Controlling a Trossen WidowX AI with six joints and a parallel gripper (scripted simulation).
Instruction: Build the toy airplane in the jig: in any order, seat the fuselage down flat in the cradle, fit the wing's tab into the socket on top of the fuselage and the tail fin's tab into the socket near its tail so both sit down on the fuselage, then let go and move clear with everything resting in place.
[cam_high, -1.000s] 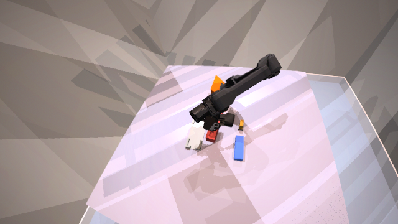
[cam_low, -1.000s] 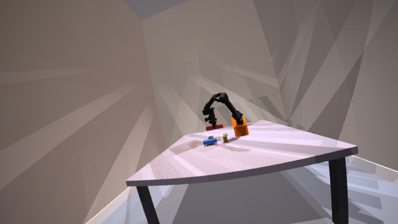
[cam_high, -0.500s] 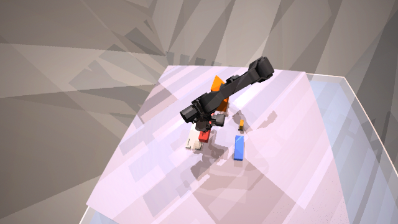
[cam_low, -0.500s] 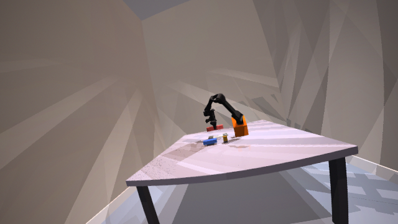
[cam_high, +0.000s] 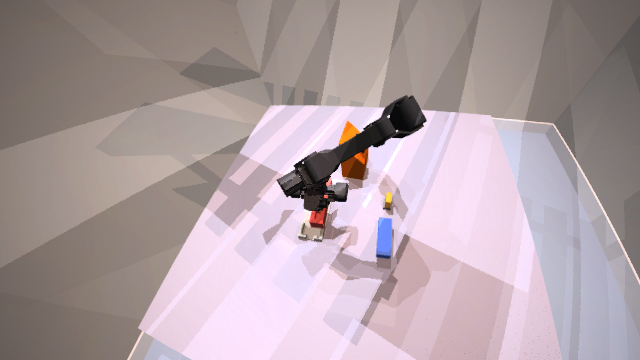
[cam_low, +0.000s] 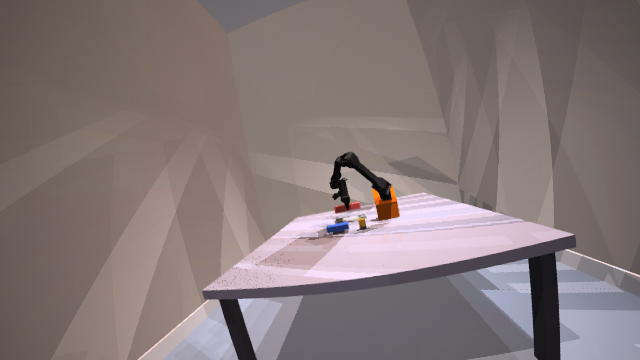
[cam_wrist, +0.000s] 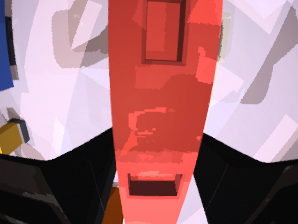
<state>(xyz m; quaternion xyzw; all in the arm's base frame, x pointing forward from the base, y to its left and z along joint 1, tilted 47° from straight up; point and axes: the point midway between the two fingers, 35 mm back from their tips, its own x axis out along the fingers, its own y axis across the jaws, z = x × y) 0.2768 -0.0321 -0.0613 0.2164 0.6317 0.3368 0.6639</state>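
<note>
My gripper (cam_high: 316, 206) (cam_low: 347, 206) (cam_wrist: 154, 129) is shut on the red fuselage (cam_high: 318, 218) (cam_low: 356, 205) (cam_wrist: 162, 90), its fingers on both long sides near one end. The fuselage hangs level above the table, both sockets facing up. In the top view it overlaps the pale cradle jig (cam_high: 311, 233); in the exterior view a gap shows beneath it. Only a sliver of jig shows beside it in the wrist view. The blue wing (cam_high: 384, 238) (cam_low: 337, 228) (cam_wrist: 4, 55) and the small yellow tail fin (cam_high: 388, 200) (cam_low: 362, 223) (cam_wrist: 10, 138) lie on the table beside the jig.
The orange robot base (cam_high: 353, 166) (cam_low: 387, 209) stands on the table (cam_high: 475, 200) (cam_low: 425, 245) behind the jig and parts. The arm reaches over from it. The wing and tail fin are on the same side of the jig, the fin nearer the base.
</note>
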